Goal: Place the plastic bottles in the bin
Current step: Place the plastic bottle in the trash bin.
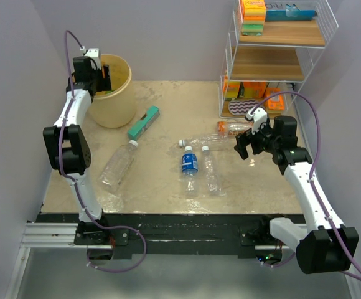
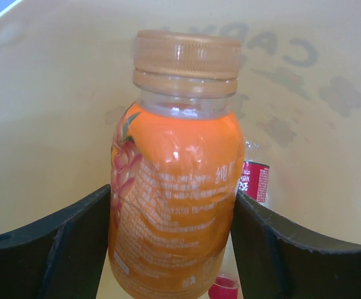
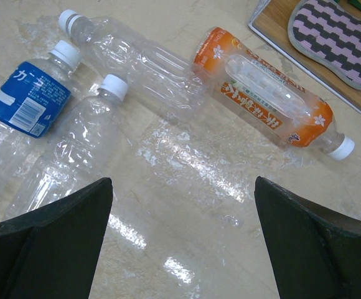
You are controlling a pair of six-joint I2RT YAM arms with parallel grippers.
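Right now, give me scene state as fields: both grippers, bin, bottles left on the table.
left gripper: over the bin, fingers touching both sides of the orange bottle
right gripper: open, empty, above the middle cluster
bin: back left of the table; red-labelled bottle partly visible inside
bottles on table: five
middle cluster: blue-labelled bottle, small clear bottle, long clear bottle, orange-labelled bottle
left side: large clear bottle
other: teal box beside the bin
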